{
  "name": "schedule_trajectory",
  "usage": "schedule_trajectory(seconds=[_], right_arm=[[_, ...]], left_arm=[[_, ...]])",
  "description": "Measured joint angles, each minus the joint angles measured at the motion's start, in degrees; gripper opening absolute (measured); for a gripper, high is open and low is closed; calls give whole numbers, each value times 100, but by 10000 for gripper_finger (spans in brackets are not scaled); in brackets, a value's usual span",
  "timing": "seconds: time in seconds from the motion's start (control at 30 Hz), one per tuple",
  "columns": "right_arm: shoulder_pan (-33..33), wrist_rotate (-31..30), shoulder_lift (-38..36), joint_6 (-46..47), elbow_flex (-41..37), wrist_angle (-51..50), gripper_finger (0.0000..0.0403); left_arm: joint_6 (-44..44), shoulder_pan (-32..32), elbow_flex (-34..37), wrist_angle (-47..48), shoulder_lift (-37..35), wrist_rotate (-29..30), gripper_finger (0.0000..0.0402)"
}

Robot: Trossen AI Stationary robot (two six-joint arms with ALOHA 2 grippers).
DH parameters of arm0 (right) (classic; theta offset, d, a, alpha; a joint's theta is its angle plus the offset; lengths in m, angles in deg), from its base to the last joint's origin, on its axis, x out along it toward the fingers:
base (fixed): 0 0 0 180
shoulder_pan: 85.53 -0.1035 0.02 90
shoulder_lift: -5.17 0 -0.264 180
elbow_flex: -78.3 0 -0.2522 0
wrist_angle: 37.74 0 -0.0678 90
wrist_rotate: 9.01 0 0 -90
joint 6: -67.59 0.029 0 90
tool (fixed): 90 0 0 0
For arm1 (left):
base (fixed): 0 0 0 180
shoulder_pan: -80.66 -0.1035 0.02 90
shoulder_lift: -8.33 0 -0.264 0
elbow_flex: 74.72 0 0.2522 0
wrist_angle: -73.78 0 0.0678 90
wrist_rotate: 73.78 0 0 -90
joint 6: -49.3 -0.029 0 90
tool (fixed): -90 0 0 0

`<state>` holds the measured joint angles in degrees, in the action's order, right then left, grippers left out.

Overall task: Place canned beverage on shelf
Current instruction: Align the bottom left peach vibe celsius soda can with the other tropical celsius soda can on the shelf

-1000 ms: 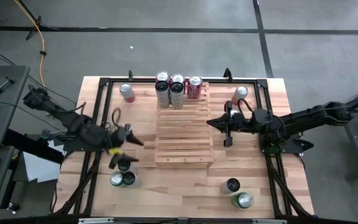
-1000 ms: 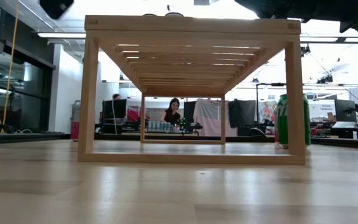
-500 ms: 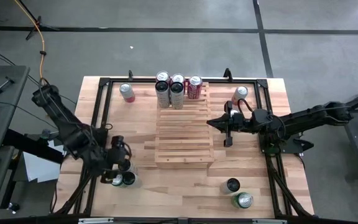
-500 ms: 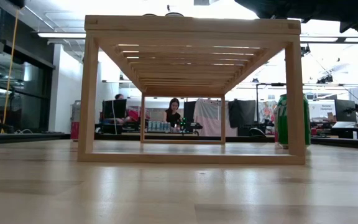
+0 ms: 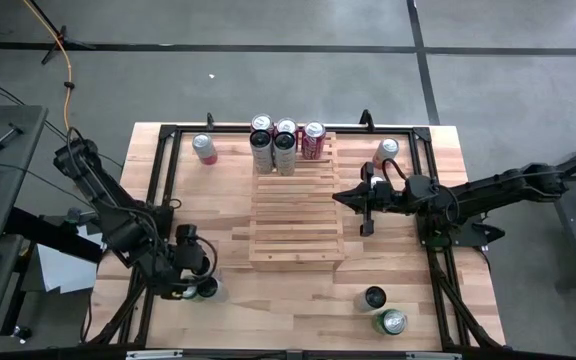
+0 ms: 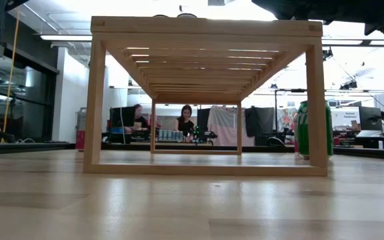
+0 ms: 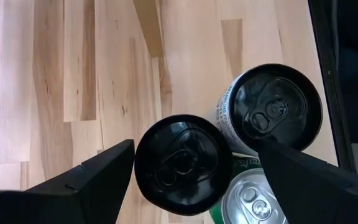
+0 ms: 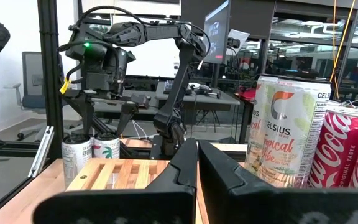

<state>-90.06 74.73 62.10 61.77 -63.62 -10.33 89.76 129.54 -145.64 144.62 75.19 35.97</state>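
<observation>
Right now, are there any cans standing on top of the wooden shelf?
Yes, several cans stand clustered at the far end of the shelf.

Pale-wood slatted shelf [image 5: 297, 212] — black-topped can [image 7: 183, 163], red can [image 8: 352, 147]

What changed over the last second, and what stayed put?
The left tool swung from pointing toward the slatted light-wood shelf to hanging open above the black-topped can in the near-left cluster, gripping nothing yet. The right tool, shut beside the shelf, and all cans stayed put.
</observation>
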Motion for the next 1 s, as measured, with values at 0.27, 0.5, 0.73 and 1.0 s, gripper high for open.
schedule_trajectory(seconds=[0.27, 0.5, 0.73, 1.0], right_arm=[[0, 1, 0, 0, 0, -1, 0], [1, 0, 1, 2, 0, -2, 0], [0, 0, 0, 2, 0, -2, 0], [0, 2, 2, 2, 0, -9, 0]], left_arm=[[117, -13, -16, 126, 91, 18, 335], [298, -15, -9, 189, 33, -104, 335], [280, -15, 26, 286, -242, -97, 335], [237, -15, 21, 263, -387, 127, 335]])
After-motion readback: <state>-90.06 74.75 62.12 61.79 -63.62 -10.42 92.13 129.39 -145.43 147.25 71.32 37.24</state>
